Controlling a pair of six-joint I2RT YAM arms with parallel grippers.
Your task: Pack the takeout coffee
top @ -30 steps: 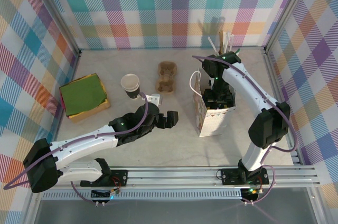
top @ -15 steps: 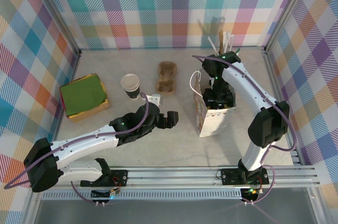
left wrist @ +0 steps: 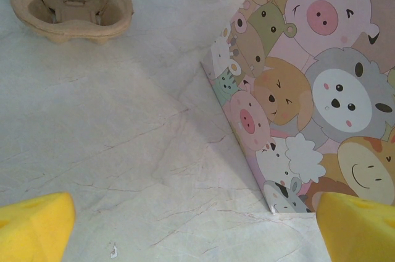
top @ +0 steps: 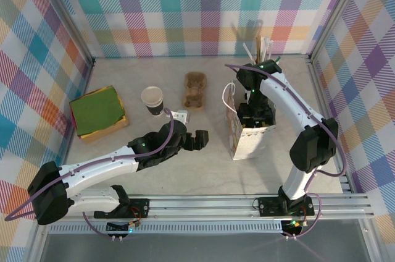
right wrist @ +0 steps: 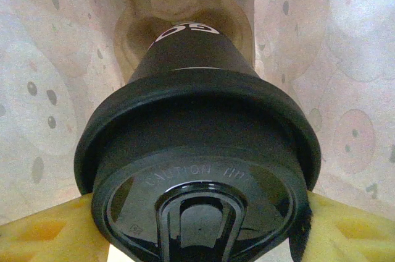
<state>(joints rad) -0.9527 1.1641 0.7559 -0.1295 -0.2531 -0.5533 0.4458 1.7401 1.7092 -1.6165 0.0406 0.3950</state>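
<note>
Nothing has moved in the last second. Right gripper (right wrist: 200,231) stays clamped on the takeout coffee (right wrist: 197,120), deep in the paper bag (left wrist: 308,101) at the carrier slot (right wrist: 179,8), unreleased. Left gripper (left wrist: 197,228) waits wide open, left of the bag.

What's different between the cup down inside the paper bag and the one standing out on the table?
The lidded cup has a black lid; the open cup has none, its pale inside showing. The lidded cup is gripped by the right tool inside the bag; the open cup stands free on the table. Both are dark-sided and upright.
</note>
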